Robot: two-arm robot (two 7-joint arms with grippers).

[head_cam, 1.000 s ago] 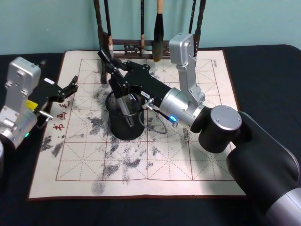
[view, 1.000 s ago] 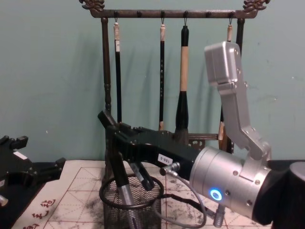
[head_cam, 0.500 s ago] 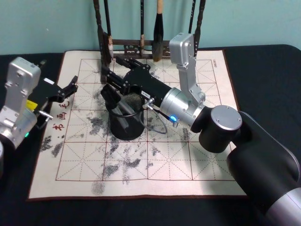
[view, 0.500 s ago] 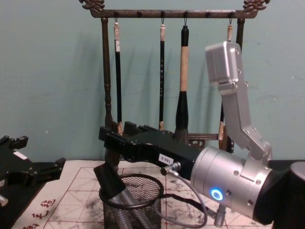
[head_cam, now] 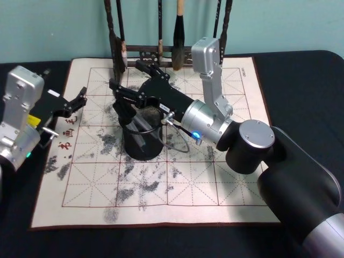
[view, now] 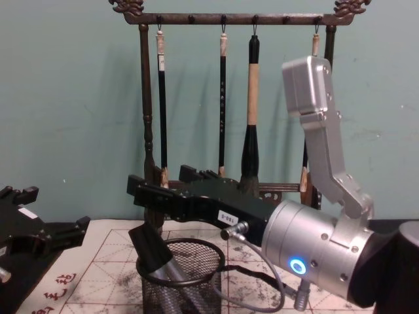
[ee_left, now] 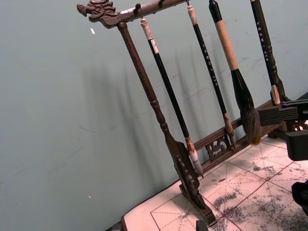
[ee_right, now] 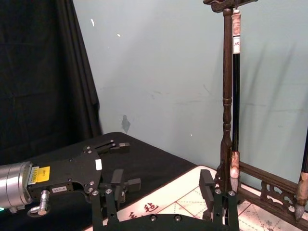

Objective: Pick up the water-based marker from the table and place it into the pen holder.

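Observation:
The water-based marker (view: pixel 152 249), grey with a black cap, leans inside the pen holder (view: pixel 196 291), its cap sticking out over the left rim. From the head view the marker (head_cam: pixel 123 112) rests in the black mesh pen holder (head_cam: pixel 142 145) on the calligraphy mat. My right gripper (view: pixel 165 183) hovers level just above the holder, open, holding nothing. The same gripper (head_cam: pixel 131 79) reaches in from the right, and its own wrist view shows it (ee_right: pixel 159 195) with fingers spread. My left gripper (head_cam: pixel 78 100) waits open at the mat's left edge.
A tall dark wooden brush rack (view: pixel 145 118) with hanging brushes (view: pixel 252 98) stands right behind the holder. The ink-stained gridded mat (head_cam: pixel 177 177) lies on a black tablecloth. My left gripper (ee_right: pixel 118 166) also shows in the right wrist view.
My right gripper has let go of the marker, which dropped into the holder and now leans to the left. The gripper has opened and stayed at about the same height above the rim. The left arm stayed put.

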